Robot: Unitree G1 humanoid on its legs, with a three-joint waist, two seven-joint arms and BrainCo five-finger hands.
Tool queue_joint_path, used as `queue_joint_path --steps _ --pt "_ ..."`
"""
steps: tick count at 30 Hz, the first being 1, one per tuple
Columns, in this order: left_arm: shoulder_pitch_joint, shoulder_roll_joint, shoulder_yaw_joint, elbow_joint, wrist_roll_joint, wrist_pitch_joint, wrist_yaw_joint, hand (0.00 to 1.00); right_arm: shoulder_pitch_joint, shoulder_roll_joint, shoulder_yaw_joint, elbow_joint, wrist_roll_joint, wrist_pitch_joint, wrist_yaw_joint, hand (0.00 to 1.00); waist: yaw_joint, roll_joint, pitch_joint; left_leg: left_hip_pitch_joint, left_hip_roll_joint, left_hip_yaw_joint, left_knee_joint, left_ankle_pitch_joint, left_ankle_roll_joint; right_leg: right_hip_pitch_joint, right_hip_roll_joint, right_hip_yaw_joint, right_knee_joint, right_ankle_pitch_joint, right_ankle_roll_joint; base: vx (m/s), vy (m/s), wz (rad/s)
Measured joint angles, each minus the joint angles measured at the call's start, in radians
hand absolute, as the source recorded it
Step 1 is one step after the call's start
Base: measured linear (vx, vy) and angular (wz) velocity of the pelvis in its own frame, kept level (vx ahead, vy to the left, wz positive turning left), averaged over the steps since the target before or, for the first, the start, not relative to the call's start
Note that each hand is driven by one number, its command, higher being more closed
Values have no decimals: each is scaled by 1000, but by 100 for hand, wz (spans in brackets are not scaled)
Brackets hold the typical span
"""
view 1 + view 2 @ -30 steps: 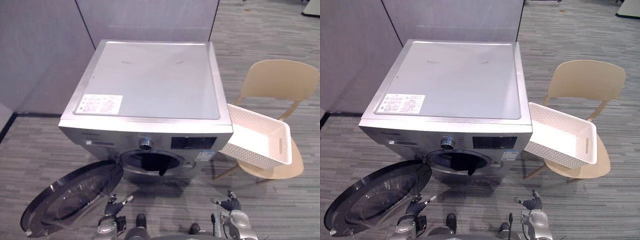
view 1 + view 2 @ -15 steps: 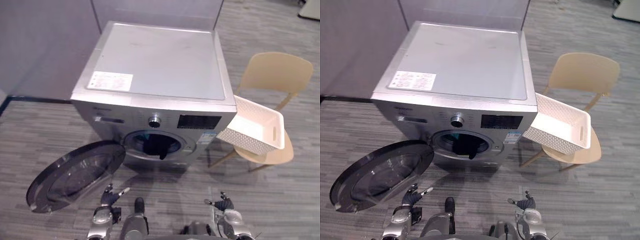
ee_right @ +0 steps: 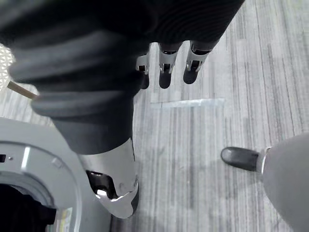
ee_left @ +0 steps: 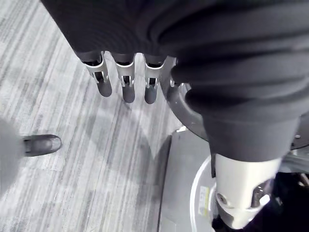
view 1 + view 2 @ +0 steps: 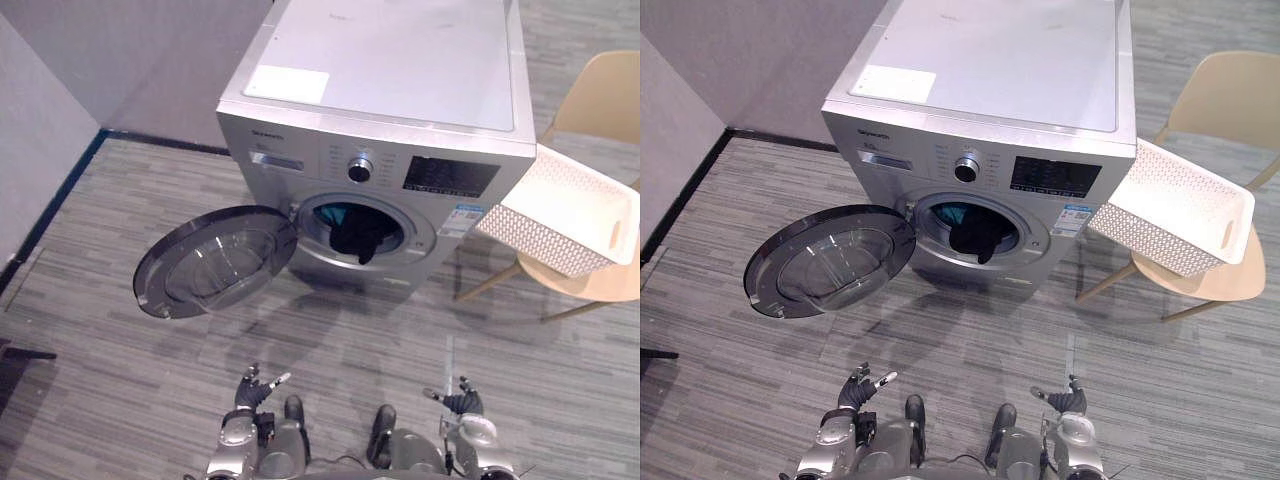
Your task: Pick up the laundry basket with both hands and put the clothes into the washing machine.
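A white perforated laundry basket rests tilted on a beige chair, against the right side of a silver washing machine. The machine's round door hangs open to the left. Dark and teal clothes fill the drum opening, one dark piece hanging over its rim. My left hand and right hand hang low near the floor, well in front of the machine. Both are open with straight fingers and hold nothing; the right hand's fingers point at the floor.
Grey partition walls stand behind and left of the machine. Grey striped carpet covers the floor between me and the machine. A strip of clear tape lies on the carpet before my right hand.
The camera has backed away and shifted left: the machine, chair and basket now sit higher and further right in view. Both hands stay low and open.
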Motion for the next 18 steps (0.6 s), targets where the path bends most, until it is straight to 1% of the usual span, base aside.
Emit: queue_joint_path --steps 1,3,5,8,10,12,13,14,15,17,18 --pt "-1 6 -24 -49 -18 0 1 0 4 0 -2 4 0 0 0 0 -2 -1 -3 11 -18 -1 -24 14 13 18 -8 -4 -37 26 13 -28 137 13" --pt "0 9 -33 -134 -29 -1 2 0 4 -5 -3 19 1 0 0 0 -5 3 -11 28 -41 -3 -49 28 27 40 -15 -4 -69 49 23 -32 161 8" --pt "-9 16 -32 -241 -29 -20 25 0 5 -7 -3 25 1 -1 0 0 -20 9 -19 51 -64 -7 -73 45 45 66 -28 -5 -101 70 32 -8 131 6" --pt "-57 46 -28 -288 -29 -33 52 0 7 -11 -3 26 2 -1 0 0 -25 13 -33 60 -74 -3 -92 51 50 75 -30 -1 -127 86 38 6 69 -4" --pt "-122 90 -8 -308 -29 -35 93 0 7 -17 -3 27 2 -3 0 0 -27 12 -36 63 -81 -2 -106 59 52 75 -27 -1 -139 93 35 7 20 -1" --pt "-215 165 50 -307 -27 -38 161 0 2 -29 -3 27 2 -11 0 0 -29 11 -35 61 -78 0 -115 64 51 77 -17 0 -160 106 29 24 -16 -5" --pt "-221 172 57 -307 -27 -38 164 0 2 -30 -3 27 2 -12 0 0 -29 10 -35 61 -77 1 -115 64 51 76 -16 1 -160 106 28 19 -23 -11" --pt "-268 220 90 -299 -23 -38 198 0 1 -37 -2 27 2 -13 0 0 -29 7 -34 56 -74 5 -116 64 51 68 -12 7 -160 108 27 9 -13 -11" --pt "-287 242 105 -293 -18 -38 211 0 -1 -40 -2 28 2 -13 0 0 -29 5 -33 53 -72 8 -116 64 51 63 -10 10 -160 108 26 12 -23 -21" --pt "-400 370 156 -196 -11 -40 258 0 -16 -47 -1 27 2 -15 0 0 -27 -13 -23 26 -63 26 -116 66 48 25 -1 32 -162 119 11 4 -25 -27" --pt "-424 396 167 -174 -11 -40 265 0 -20 -49 -1 27 2 -18 0 0 -28 -19 -19 20 -63 28 -115 67 48 16 1 36 -164 121 9 2 -16 -23"
